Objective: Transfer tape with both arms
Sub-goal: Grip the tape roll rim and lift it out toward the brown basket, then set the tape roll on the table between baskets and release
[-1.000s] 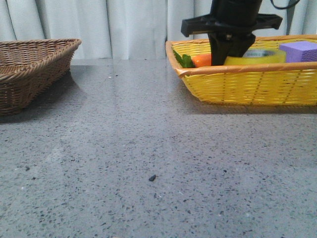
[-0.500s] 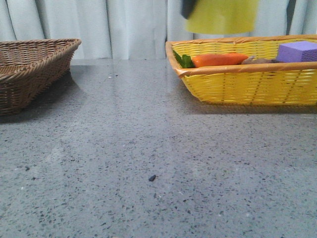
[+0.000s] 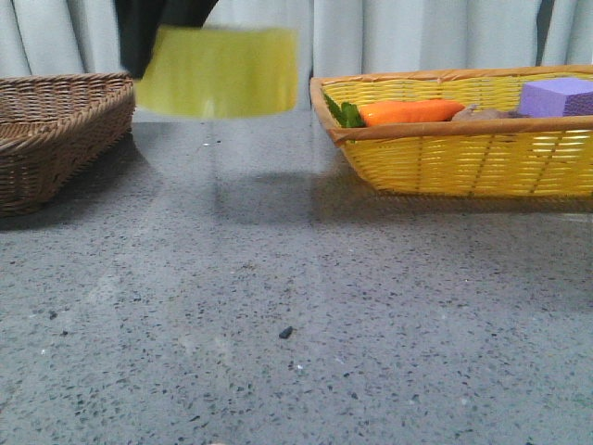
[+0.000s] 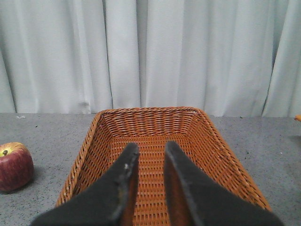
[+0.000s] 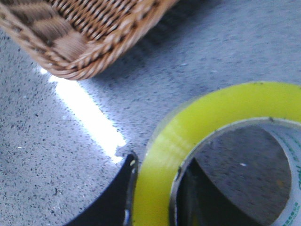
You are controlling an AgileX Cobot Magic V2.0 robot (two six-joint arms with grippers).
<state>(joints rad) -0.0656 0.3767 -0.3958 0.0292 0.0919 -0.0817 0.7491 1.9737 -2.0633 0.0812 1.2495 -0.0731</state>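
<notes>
On the far left of the front view sits a brown wicker basket (image 3: 51, 130), empty as far as its visible rim and wall show. The left wrist view looks down into the same basket (image 4: 155, 141): the left gripper (image 4: 146, 162) hangs over its woven floor with its two black fingers (image 4: 126, 174) held a narrow gap apart and nothing between them. Off to one side of that gripper, outside the basket wall, a red apple (image 4: 14, 165) rests on the grey speckled table (image 4: 42, 136).

Next along, just right of the brown basket, the tape (image 3: 220, 71) is in the air above the table (image 3: 296, 306), blurred, with a soft shadow below it on the stone. The dark mass of the right arm (image 3: 153, 23) shows behind and above the roll's left edge; the fingers themselves are not visible in this view. The right wrist view shows the grip plainly: the right gripper (image 5: 153, 197) is clamped on the tape (image 5: 207, 122), one finger (image 5: 115, 197) outside the yellow wall and the other inside the white core with green lettering. Ahead of this gripper lies the corner of the brown basket (image 5: 89, 33), near but not under the roll; grey table is beneath the tape.

Well to the right of the held roll stands a yellow basket (image 3: 463, 153). Inside it lie an orange carrot (image 3: 412, 111) with green leaves toward the near-left corner, and a purple foam block (image 3: 559, 95) at the far right.
</notes>
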